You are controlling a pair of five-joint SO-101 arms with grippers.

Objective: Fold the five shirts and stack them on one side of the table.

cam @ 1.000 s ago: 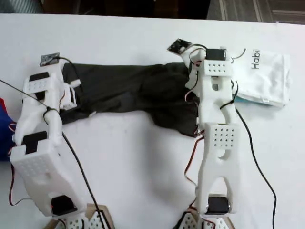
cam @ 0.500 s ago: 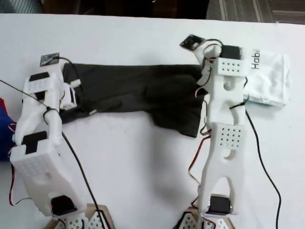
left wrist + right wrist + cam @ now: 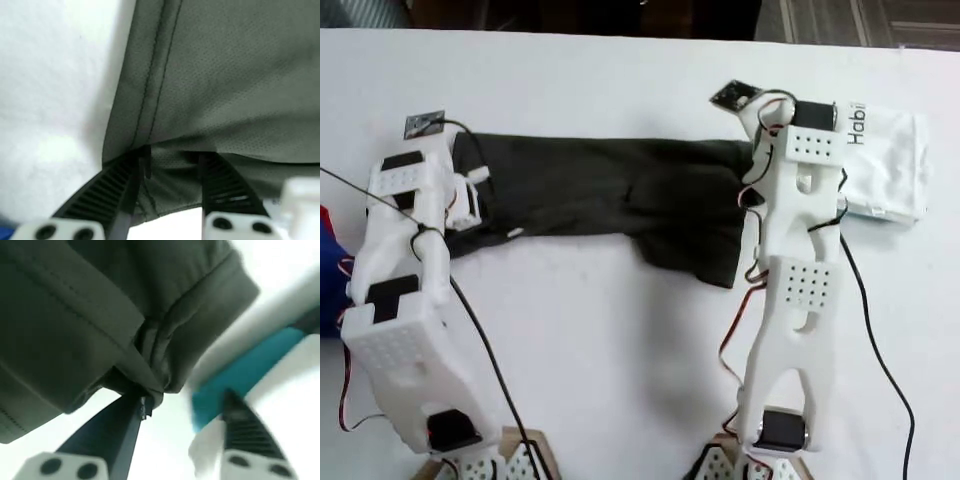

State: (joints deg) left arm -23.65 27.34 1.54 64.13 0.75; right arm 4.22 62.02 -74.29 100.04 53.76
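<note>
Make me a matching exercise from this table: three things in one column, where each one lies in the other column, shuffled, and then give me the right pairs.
Things:
1. dark grey fabric shirt
2. folded white fabric shirt
3. blue cloth

Places:
A. far left, beside the left arm
B. just right of the right arm
C. stretched out between those arms

Pairs: 1-C, 2-B, 3-A

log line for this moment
dark shirt stretched across table | left pincer at one end | right pincer open at other end | folded white shirt beside
</note>
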